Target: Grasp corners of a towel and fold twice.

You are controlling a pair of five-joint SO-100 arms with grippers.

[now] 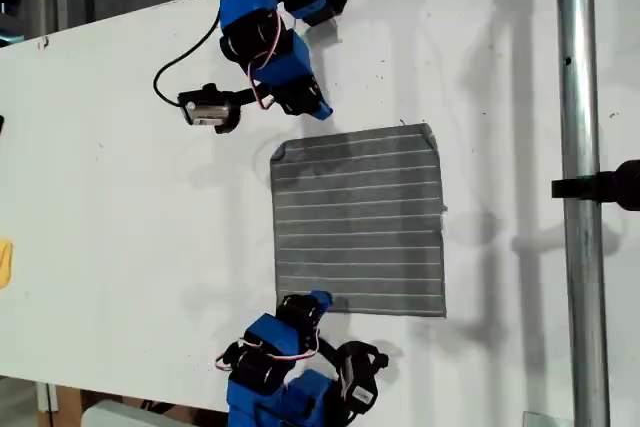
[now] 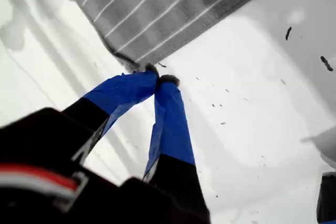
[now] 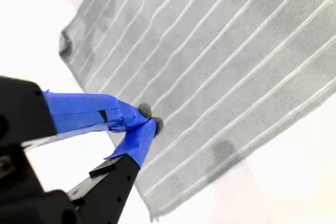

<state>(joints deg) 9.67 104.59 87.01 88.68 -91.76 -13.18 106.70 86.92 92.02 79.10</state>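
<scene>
You see the towel lying flat and spread open on the white table, a little toward the exterior view's right of centre, its white stripes running across that view. The corner at its upper left in the exterior view is slightly turned over. So is the corner at its upper right. The other two corners lie flat.

My first gripper comes in from the top of the exterior view and sits just beyond the towel's upper edge, near its upper-left corner. In the first wrist view, its blue-taped jaws are pressed together at my first gripper, right beside the corner of the towel. You cannot tell from either view whether they touch it. No cloth shows between them.

My second gripper reaches in from the bottom of the exterior view, at the towel's lower edge near its lower-left corner. In the second wrist view, my second gripper has its jaws closed tip to tip over the towel by a hem. No fold of cloth is visible between them.

A metal pole runs down the exterior view's right side.
</scene>
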